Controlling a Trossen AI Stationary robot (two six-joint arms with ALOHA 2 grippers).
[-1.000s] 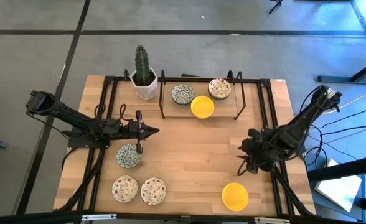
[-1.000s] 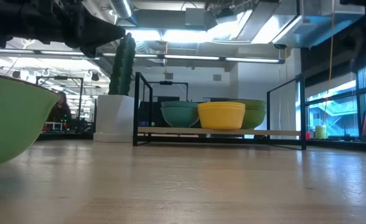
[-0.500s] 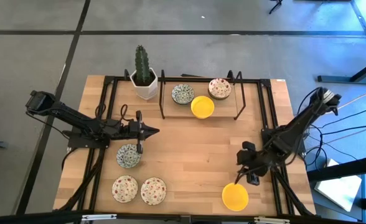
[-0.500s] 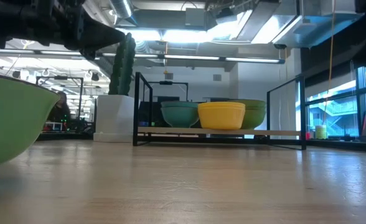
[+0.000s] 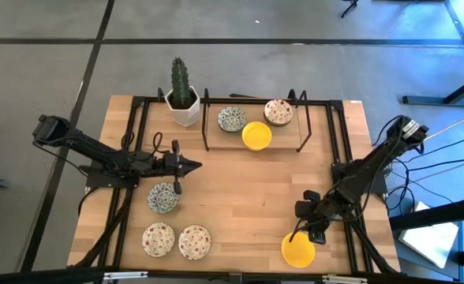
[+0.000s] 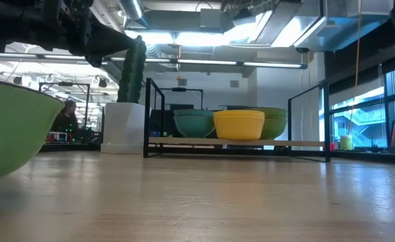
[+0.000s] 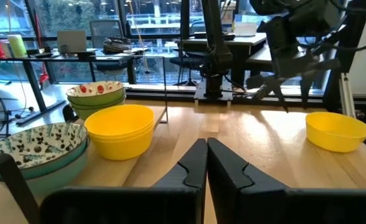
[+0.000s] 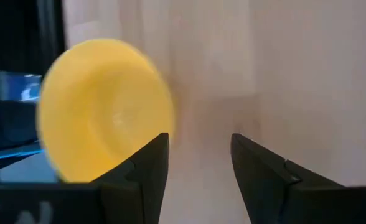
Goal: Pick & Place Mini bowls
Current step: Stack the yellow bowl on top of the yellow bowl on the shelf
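Note:
A yellow mini bowl (image 5: 297, 249) sits on its base near the table's near right corner; it also shows in the right wrist view (image 8: 102, 109) and the left wrist view (image 7: 336, 129). My right gripper (image 5: 298, 229) is open just above its far rim, touching nothing. On the black rack (image 5: 252, 147) at the far middle stand a blue-green bowl (image 5: 232, 119), a yellow bowl (image 5: 256, 135) and a red-speckled bowl (image 5: 278, 111). A blue-green bowl (image 5: 162, 197) and two red-speckled bowls (image 5: 159, 239) (image 5: 194, 241) sit near left. My left gripper (image 5: 194, 166) is shut and empty.
A white pot with a cactus (image 5: 181, 99) stands at the far left, beside the rack. Black frame rails (image 5: 134, 142) run along the table's left and right sides. Bare wood lies in the table's middle (image 5: 248, 189).
My right gripper has moved toward the table's near edge and down toward the yellow bowl at the near right, ending just above its far rim. The bowls have stayed where they were.

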